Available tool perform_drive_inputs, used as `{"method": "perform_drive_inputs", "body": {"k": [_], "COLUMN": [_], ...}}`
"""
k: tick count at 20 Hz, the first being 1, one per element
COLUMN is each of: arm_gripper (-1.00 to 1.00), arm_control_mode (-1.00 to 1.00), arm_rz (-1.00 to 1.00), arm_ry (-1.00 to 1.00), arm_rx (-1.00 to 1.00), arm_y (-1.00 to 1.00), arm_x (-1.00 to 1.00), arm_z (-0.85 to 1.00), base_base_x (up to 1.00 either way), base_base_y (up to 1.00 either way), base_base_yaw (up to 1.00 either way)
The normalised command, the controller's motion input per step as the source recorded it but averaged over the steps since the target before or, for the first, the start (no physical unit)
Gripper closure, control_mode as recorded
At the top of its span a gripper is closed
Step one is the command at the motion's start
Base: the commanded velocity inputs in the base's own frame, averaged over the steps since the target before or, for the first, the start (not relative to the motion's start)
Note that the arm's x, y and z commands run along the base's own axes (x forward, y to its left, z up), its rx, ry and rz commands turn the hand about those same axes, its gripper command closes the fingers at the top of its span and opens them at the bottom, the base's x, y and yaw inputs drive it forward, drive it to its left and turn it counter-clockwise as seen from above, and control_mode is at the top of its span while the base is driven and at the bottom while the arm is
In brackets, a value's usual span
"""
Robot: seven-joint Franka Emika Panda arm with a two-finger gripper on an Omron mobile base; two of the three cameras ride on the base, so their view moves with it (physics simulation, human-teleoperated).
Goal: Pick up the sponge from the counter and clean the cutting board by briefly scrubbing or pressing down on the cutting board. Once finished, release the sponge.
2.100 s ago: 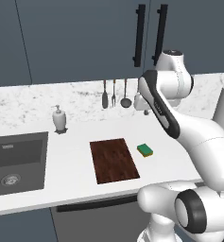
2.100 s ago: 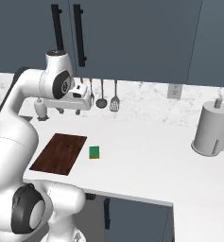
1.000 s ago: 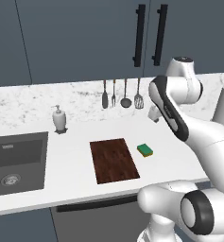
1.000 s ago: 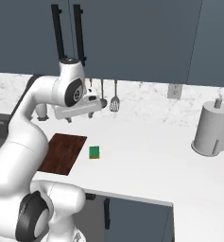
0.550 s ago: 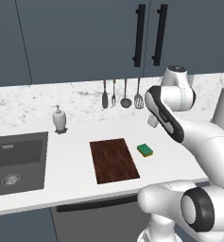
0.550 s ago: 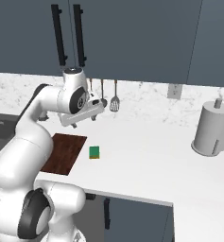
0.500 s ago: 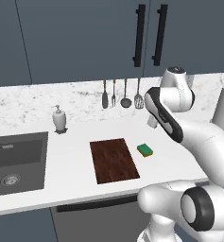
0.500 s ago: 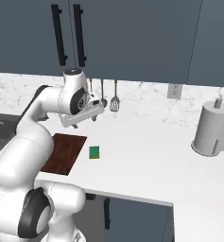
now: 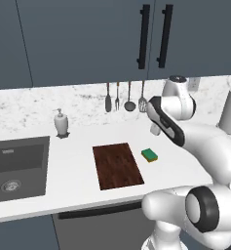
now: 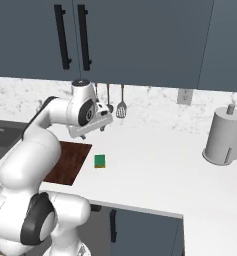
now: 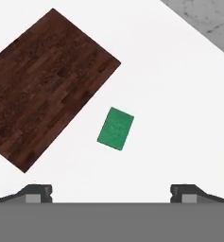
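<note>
1. So, we judge the step in hand to be the reach for the sponge (image 11: 115, 128): the gripper (image 11: 111, 191) hangs high above the counter (image 11: 179, 104) with nothing between its fingers.
2. In the hand view the two fingertips (image 11: 37, 193) stand far apart, spread wide, and the sponge lies between their lines, a little ahead of them.
3. The sponge rests flat on the counter, green side up, just beside the long right edge of the cutting board (image 9: 117, 165) and not touching it; it sits about midway between the counter's front edge and the wall behind.
4. The board lies bare, nearer the sink (image 9: 14, 166) than the sponge is, and nothing has been scrubbed yet.
5. Next, we think, the hand must come straight down over the sponge, turning so that the fingers straddle its long sides, and close only once they are low at its flanks.
6. A soap bottle (image 9: 61, 122) stands near the wall, clear of that path.
</note>
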Motion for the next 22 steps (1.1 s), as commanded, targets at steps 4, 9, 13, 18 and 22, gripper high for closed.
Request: {"method": "perform_drive_inputs", "body": {"k": [4, 9, 13, 18, 22], "arm_gripper": [-1.00, -1.00, -1.00, -1.00, -1.00], "arm_control_mode": [-1.00, -1.00, -1.00, -1.00, -1.00], "arm_rz": [-0.17, -0.16, -0.11, -0.02, 0.01], "arm_ry": [0.02, 0.01, 0.00, 0.00, 0.01], "arm_rx": [0.04, 0.10, 0.05, 0.00, 0.00], "arm_y": [0.00, 0.00, -0.01, 0.00, 0.00], "arm_x": [0.39, 0.41, 0.36, 0.17, 0.04], "arm_z": [-0.27, -0.24, -0.26, -0.38, -0.42], "base_base_x": [0.00, 0.00, 0.00, 0.00, 0.00], "base_base_y": [0.00, 0.00, 0.00, 0.00, 0.00], "base_base_yaw": [0.00, 0.00, 0.00, 0.00, 0.00]}}
